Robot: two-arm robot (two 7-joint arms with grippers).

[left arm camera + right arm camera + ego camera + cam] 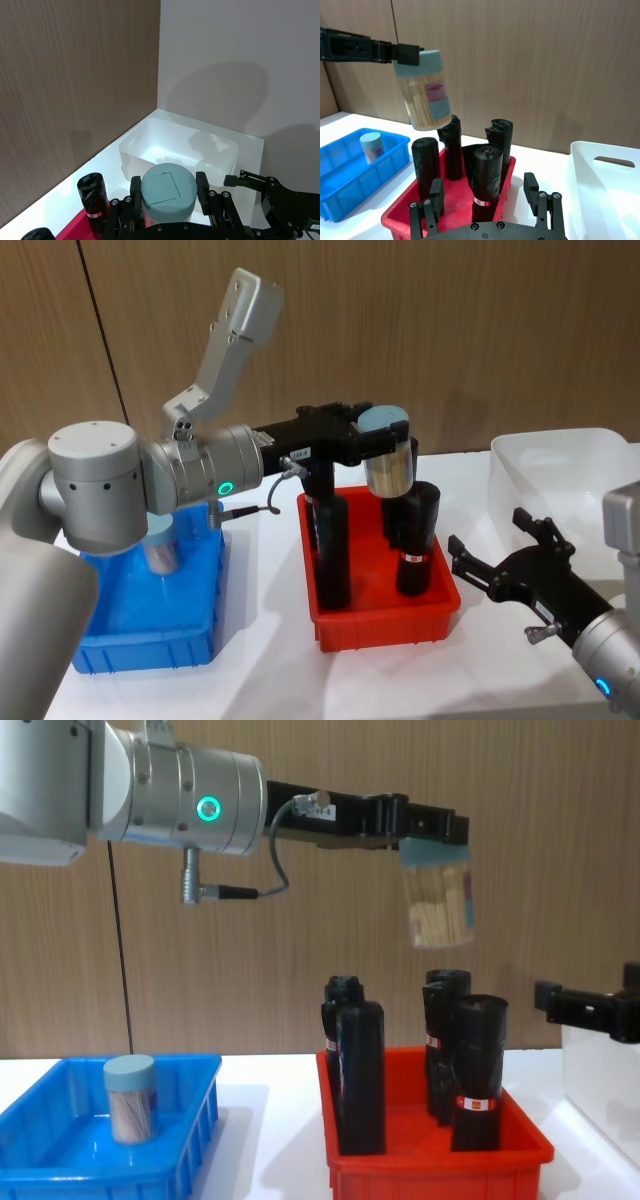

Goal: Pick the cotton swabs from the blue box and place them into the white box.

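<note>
At the far left the blue box (60,1175) sits on the table (270,670) with one tub of cotton swabs (130,1100) standing upright inside it, waiting its turn. The left claw (383,430) is clamped around the pale lid of another tub (391,472), which hangs in the air above the red bin (390,625), well clear of the several black rolls (332,550) standing upright in that bin. This looks like the carry step, about halfway across. The next move calls for handing the tub over to the right claw, high enough to miss the rolls, for that claw to take to the white box. Further right, the right claw (497,565) hovers low with its fingers spread and empty, just beside the white box (600,455), which appears to hold nothing yet.
</note>
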